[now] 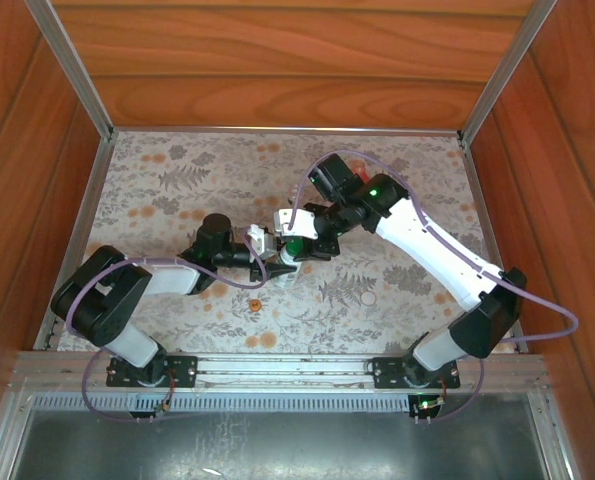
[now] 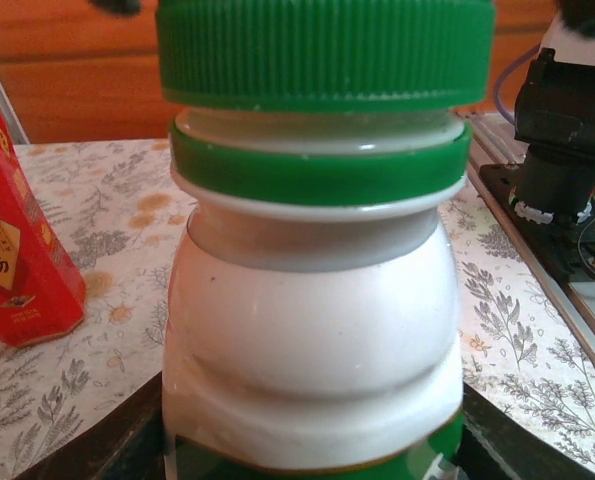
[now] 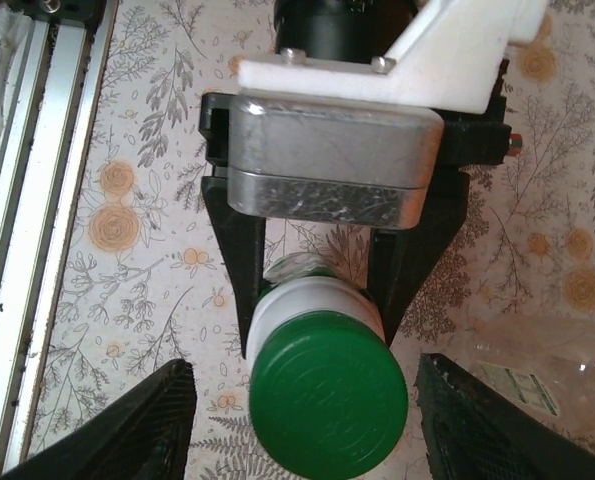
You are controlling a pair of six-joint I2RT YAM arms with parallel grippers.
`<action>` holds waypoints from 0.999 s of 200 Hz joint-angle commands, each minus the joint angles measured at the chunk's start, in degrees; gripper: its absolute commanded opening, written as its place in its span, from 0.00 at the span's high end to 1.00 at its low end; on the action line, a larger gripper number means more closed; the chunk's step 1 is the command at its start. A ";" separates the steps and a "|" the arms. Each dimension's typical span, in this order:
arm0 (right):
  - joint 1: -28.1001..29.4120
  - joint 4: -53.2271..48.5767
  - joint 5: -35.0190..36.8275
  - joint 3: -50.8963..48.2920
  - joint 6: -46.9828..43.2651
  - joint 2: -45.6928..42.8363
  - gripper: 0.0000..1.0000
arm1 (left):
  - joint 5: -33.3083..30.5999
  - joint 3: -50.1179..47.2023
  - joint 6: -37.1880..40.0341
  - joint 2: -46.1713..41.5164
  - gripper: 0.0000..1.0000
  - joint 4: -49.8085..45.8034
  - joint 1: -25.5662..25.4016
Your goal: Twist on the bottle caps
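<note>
Nearest the arm bases, I saw the left gripper (image 3: 318, 325) clamped from both sides on the body of the small white plastic bottle (image 2: 312, 320). It held the bottle upright well above the floral patterned mat (image 3: 127, 200), about mid-table. The ribbed round green plastic screw cap (image 3: 327, 395) sat on the bottle's neck above a green collar ring. A thin band of neck showed between them, and I could not tell how far the cap was threaded down. Over it, the right gripper (image 3: 305, 420) hung with its fingers spread to either side of the cap, holding nothing. The finger on the far side was very near the rim and the other was clearly apart from it. Farther back stood the red labelled bottle (image 2: 17, 250), and a clear plastic bottle (image 3: 537, 370) lay on the mat.
</note>
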 commanded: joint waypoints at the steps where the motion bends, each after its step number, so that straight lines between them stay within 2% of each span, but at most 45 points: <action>1: 0.38 -1.12 0.14 1.39 -1.77 0.62 0.40 | 2.08 1.27 0.54 -1.56 0.47 -0.64 0.11; 63: 0.39 -1.91 0.71 2.02 -1.99 1.76 0.51 | 1.90 1.31 0.54 -1.82 0.47 -1.10 0.11; 149: 0.38 -1.82 1.39 1.61 -0.85 2.45 0.55 | 0.65 1.82 -0.12 -2.79 0.47 -1.44 0.18; 200: 0.38 -0.09 4.01 1.31 4.90 3.09 0.61 | -5.38 2.81 -0.08 -4.33 0.48 -1.45 0.18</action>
